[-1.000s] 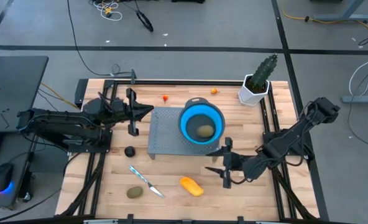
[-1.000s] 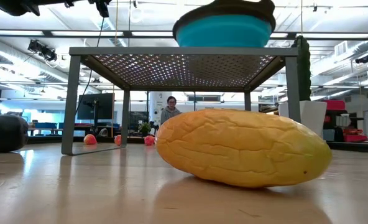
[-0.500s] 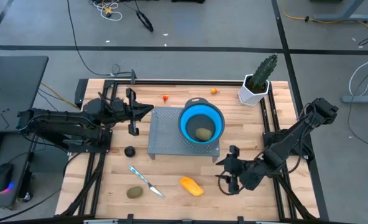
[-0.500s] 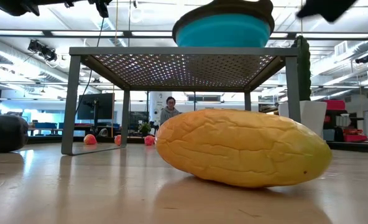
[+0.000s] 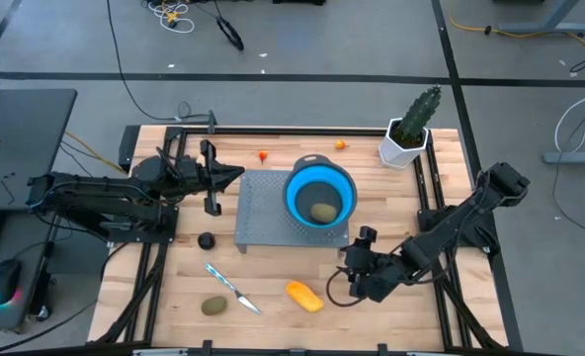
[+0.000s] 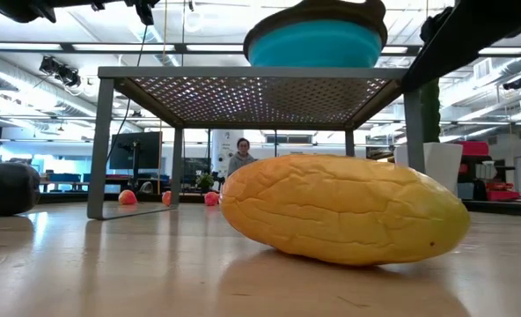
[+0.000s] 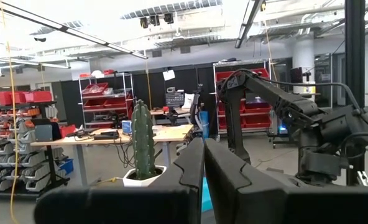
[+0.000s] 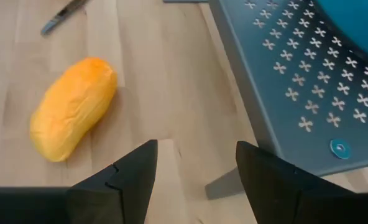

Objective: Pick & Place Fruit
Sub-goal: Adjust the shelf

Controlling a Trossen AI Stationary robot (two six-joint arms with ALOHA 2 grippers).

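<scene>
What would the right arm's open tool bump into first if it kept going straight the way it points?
Probably the bare wooden table. The right tool aims between the yellow-orange fruit and the grey rack; the fruit lies slightly aside.

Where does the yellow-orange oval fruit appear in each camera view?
High view: yellow-orange fruit near the front edge, left of the right gripper.
Low view: fills the centre.
Left wrist view: not in it.
Right wrist view: on the wood, ahead of the open jaws.
Shared landmark: perforated grey stand.

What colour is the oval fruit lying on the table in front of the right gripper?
Yellow-orange. The oval fruit shows best in the right wrist view.
</scene>
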